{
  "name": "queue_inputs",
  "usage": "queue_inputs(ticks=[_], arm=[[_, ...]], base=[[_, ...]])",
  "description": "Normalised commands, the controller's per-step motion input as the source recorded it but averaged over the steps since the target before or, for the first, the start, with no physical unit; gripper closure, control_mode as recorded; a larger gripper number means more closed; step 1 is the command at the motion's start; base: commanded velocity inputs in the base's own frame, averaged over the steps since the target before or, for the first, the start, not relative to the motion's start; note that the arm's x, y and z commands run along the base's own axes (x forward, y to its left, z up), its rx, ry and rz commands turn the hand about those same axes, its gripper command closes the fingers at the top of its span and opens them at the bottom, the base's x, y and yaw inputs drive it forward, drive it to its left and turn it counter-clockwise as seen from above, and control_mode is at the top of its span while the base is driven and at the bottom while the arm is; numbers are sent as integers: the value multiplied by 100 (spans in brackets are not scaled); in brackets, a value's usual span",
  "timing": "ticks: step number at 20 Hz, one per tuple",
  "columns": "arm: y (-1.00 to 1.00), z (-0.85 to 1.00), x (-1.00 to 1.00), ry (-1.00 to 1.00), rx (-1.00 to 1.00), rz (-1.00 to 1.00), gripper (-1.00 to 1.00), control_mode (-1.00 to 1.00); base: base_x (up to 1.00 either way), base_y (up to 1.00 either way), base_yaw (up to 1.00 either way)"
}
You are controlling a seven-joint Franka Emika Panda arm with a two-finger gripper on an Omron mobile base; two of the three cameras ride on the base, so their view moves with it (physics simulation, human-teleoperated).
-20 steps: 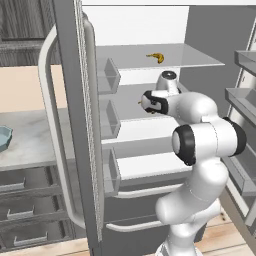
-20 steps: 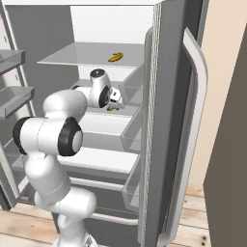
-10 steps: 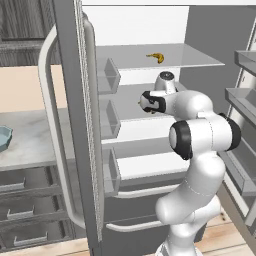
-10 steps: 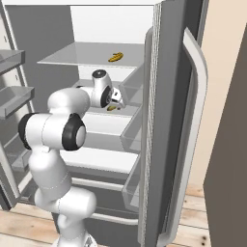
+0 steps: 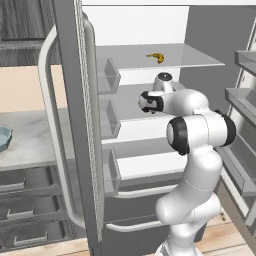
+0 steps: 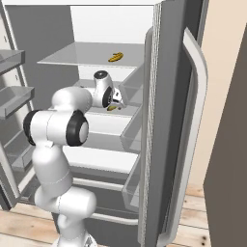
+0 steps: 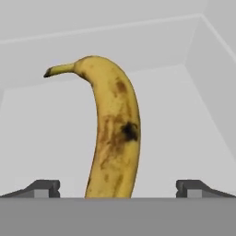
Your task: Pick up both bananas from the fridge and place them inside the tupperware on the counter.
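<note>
The fridge [image 5: 75, 130] stands open, and my gripper [image 5: 144, 103] reaches over its second shelf. One banana [image 7: 113, 138], yellow with brown spots, lies on that shelf and runs up between my wide-apart fingertips [image 7: 44, 188]; nothing is gripped. From the right base view this banana [image 6: 112, 108] peeks out just under the gripper [image 6: 118, 102]. The other banana [image 5: 156, 57] [image 6: 115, 57] lies on the top shelf, above the hand. A corner of the light blue tupperware [image 5: 4, 137] shows on the counter [image 5: 35, 142] at the far left.
The open fridge door with its long curved handle [image 5: 50, 125] stands between the arm and the counter. Clear door bins [image 5: 111, 75] line its inner side. The other door [image 6: 173, 125] and its bins close in on the right. Dark drawers [image 5: 25, 210] sit under the counter.
The hand has edged a little lower and closer to the second-shelf banana, and the elbow has shifted slightly. The jaws have stayed open.
</note>
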Motion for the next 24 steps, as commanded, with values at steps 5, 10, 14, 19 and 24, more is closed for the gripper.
queue_inputs(ticks=[5, 10, 14, 19, 24], arm=[[0, -10, 16, 0, 0, 0, -100, -100], [0, -13, 14, 0, 0, 0, -100, -100], [0, -15, 7, 0, 0, 0, 100, -100], [0, -12, -1, 0, 0, 0, 100, -100], [0, -11, -23, -4, 0, 0, 100, -100]], base=[[0, 0, 0], [0, 0, 0], [0, 0, 0], [0, 0, 0], [0, 0, 0]])
